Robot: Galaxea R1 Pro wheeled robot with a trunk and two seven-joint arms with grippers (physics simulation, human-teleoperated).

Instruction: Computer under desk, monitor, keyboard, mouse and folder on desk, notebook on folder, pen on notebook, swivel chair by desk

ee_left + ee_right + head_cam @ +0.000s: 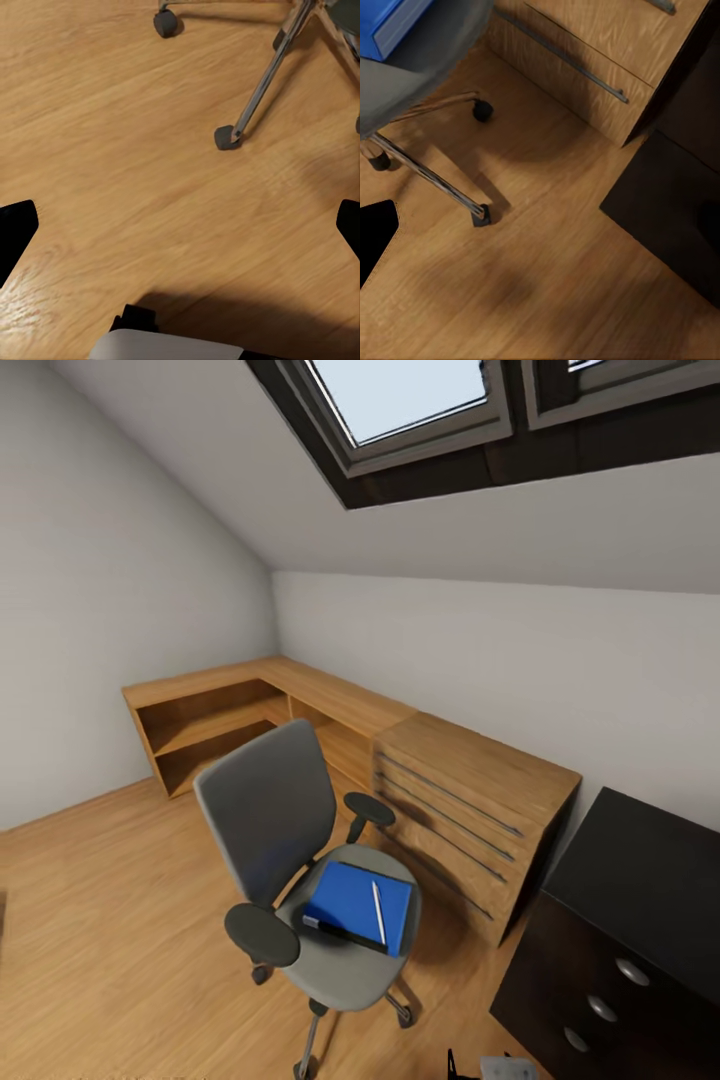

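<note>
Ahead in the head view, on light wooden plank floor (100,920): grey padded swivel chair with black armrests (275,810), standing just beside a light wooden drawer cabinet with long bar handles (470,800). Flat on its seat, bright blue folder with a black spine edge (358,905); across the folder, slim pale pen (378,910). To the right of the cabinet, corner of a black desk with silver handles (640,880), apart from the chair. Behind, low wooden corner shelving (250,705) along the white walls; overhead, dark-framed skylight (400,410).

From the left wrist view, looking down at the floor: chrome star-base legs and dark casters of the chair. Left gripper (180,232) released, black fingers (15,236) spread to opposite edges, grasping nothing.

From the right wrist view: corner of the folder on the grey seat, chair legs, cabinet drawer fronts, black desk side. Right gripper (540,232) with one black finger (375,240) plain, the other lost against the dark desk; cannot tell whether released or clenched.
</note>
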